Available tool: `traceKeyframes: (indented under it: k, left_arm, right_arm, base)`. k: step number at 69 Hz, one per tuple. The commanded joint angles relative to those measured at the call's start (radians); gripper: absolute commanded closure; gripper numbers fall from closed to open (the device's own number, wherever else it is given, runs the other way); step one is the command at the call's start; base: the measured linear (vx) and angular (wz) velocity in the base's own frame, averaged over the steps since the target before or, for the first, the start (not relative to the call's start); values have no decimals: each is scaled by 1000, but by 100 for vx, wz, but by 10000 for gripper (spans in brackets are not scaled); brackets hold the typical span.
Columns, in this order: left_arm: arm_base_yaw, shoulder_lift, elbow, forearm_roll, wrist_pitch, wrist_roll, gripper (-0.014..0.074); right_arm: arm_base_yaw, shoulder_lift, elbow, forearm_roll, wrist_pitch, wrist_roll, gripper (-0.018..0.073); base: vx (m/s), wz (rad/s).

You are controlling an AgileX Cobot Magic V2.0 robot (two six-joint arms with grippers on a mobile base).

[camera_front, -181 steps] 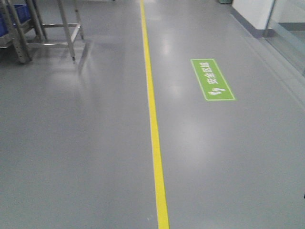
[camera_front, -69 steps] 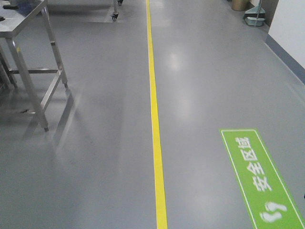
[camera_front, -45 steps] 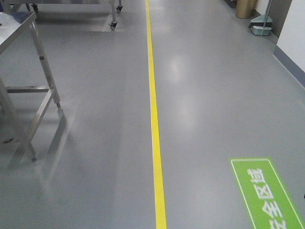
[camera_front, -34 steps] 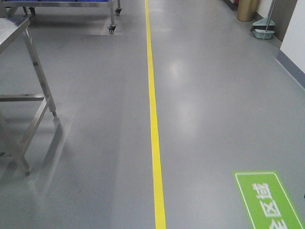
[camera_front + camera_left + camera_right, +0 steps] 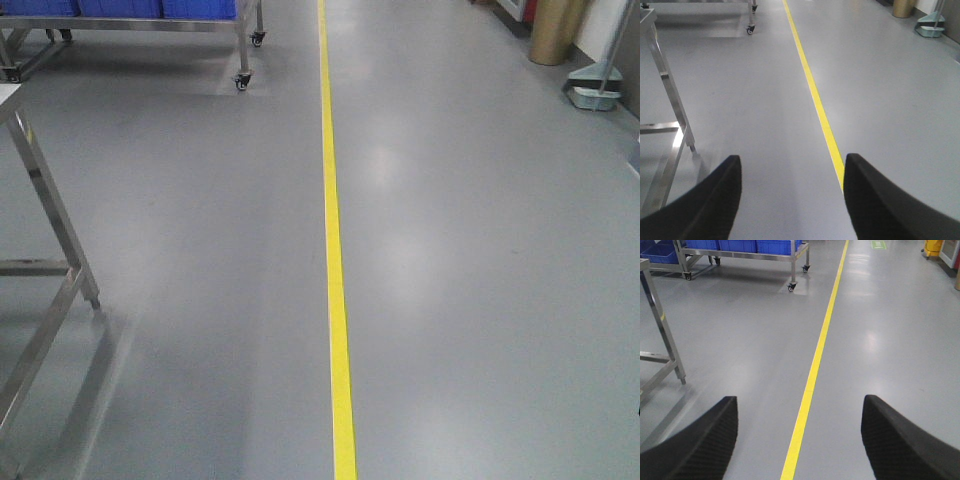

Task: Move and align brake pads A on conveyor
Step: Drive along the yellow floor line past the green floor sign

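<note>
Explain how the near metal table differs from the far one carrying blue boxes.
The far cart sits on small casters; the near table stands on plain legs. The cart carries blue bins; the table's top is mostly out of view. Both are steel frames left of the yellow line.

**Bright, Even Light, Soft Glare**

Diffuse overhead light left pale sheen patches on the floor (image 5: 480,330) right of the yellow line (image 5: 334,260). Near, the left gripper (image 5: 792,160) and right gripper (image 5: 800,399) looked dark and soft-edged.
</note>
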Motion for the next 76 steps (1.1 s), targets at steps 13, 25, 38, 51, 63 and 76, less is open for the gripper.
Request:
traceKeyframes:
  k: [13,25,38,51,63,76]
  left_arm:
    - [-5,16,-24,-6,-75,-1,157]
    - [-5,16,-24,-6,-75,-1,157]
    - [-5,16,-24,-6,-75,-1,157]
    - [-5,16,-24,-6,-75,-1,157]
    - [-5,16,-24,-6,-75,-1,157]
    - [-5,16,-24,-6,-75,-1,157]
  right_arm:
    - [-3,14,-27,-6,-73,-12,54]
    - [-3,14,-27,-6,-73,-12,54]
    - [-3,14,-27,-6,-73,-12,54]
    - [-3,14,-27,-6,-73,-12,54]
    - [-3,14,-27,-6,-73,-12,54]
    - [-3,14,-27,-6,-73,-12,54]
  base:
    - [75,9]
    - [73,2]
    - [72,-4]
    - [69,-1]
    - [65,11]
    - [61,25]
